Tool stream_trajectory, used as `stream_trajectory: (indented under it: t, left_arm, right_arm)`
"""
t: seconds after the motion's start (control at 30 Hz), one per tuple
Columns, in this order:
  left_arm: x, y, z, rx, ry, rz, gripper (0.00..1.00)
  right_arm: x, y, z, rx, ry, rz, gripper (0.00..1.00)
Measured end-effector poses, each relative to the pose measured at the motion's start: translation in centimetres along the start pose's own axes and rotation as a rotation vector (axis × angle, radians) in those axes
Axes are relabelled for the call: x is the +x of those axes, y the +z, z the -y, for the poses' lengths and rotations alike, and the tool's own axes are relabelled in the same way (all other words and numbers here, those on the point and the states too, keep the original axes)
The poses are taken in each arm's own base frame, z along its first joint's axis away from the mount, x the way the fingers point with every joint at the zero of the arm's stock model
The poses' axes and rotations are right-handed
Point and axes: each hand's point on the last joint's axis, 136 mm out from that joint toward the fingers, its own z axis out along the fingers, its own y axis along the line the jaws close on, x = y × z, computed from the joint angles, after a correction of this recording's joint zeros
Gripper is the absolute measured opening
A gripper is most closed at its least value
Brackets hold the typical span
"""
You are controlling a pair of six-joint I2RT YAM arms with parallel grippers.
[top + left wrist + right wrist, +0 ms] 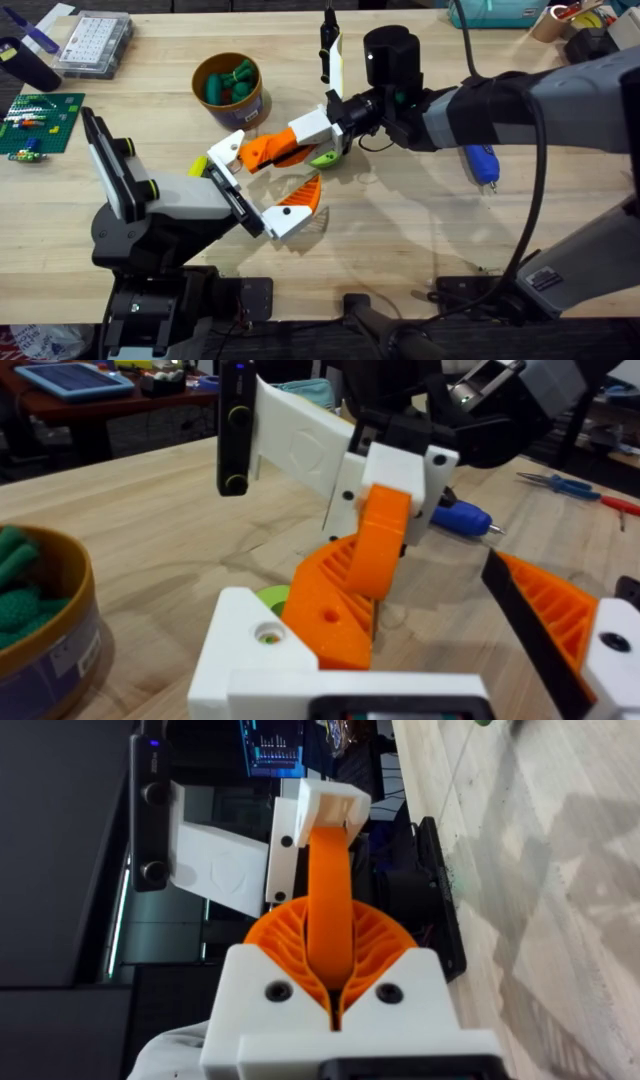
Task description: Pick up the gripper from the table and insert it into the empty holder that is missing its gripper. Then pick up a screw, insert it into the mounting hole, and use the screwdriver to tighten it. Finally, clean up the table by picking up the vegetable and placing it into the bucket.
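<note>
Vegetable (326, 158) sits on the table (420, 230) under the right gripper (275, 153), not yet in the bucket (228, 88), so cleanup looks unfinished. Right gripper is clamped on a white-and-orange finger part (315, 850); left gripper (270, 195) is spread wide, empty. Screwdriver (482, 165) lies aside near the right arm.

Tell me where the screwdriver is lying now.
In the overhead view, the blue-handled screwdriver lies on the table's right side, just beside the right arm's forearm and well right of the lime-green vegetable.
</note>
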Motion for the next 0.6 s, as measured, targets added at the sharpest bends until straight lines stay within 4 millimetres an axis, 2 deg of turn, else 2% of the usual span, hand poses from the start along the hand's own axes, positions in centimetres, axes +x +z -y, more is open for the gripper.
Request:
stream_trajectory:
  t: [0.6]
  left_arm:
    - [0.34,-0.02,0.24,0.014,-0.019,-0.014,0.990]
  right_arm:
    - [-0.05,-0.36,0.12,-0.001,0.050,0.001,0.019]
